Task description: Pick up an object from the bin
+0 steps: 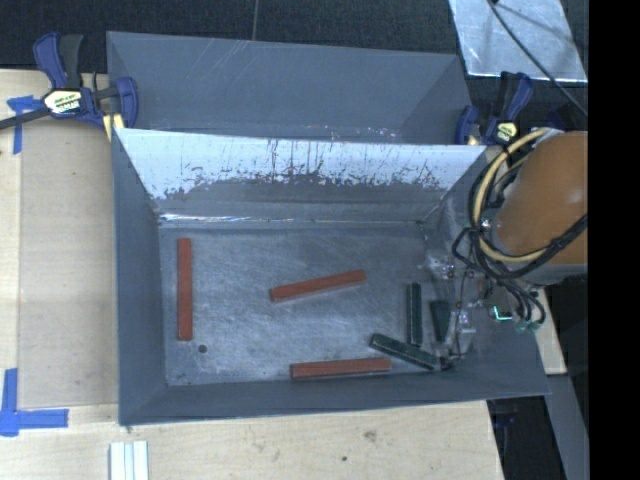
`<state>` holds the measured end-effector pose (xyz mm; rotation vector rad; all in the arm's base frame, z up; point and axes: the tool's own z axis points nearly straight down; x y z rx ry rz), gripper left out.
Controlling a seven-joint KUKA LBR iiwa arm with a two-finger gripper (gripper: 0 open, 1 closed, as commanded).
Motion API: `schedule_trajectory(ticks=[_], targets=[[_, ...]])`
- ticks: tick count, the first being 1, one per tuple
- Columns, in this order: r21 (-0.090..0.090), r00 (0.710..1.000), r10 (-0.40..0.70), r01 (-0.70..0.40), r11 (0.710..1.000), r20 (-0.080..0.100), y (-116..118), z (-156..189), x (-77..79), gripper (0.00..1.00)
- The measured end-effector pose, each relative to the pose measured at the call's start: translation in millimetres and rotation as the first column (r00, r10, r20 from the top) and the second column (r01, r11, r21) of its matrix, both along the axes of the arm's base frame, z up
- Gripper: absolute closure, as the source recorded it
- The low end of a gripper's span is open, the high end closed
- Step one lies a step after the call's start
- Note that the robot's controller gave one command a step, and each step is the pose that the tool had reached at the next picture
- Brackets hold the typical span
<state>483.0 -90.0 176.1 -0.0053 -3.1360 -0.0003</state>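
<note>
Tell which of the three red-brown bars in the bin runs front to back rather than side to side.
The red-brown bar at the far left; the middle bar and the front bar both run roughly side to side.

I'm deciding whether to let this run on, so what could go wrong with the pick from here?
First, the gripper is low in the bin's lower right corner, close to the right wall, so it may scrape or jam against it. Second, the dark sticks there lie crowded, with a slanted stick right by their ends. It might take two at once or knock one aside.
</note>
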Motion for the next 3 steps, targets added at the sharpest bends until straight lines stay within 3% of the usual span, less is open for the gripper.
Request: schedule_trajectory(ticks=[1,2,3], targets=[[0.0,0.999,0.035,-0.035,0.999,0.007,77.6,-45.2,33.2,0.0],[-0.001,0.992,0.128,-0.128,0.992,0.01,76.2,-106.4,96.6,0.0],[-0.001,0.992,0.129,-0.129,0.992,0.012,76.6,-103.1,96.6,1.0]])
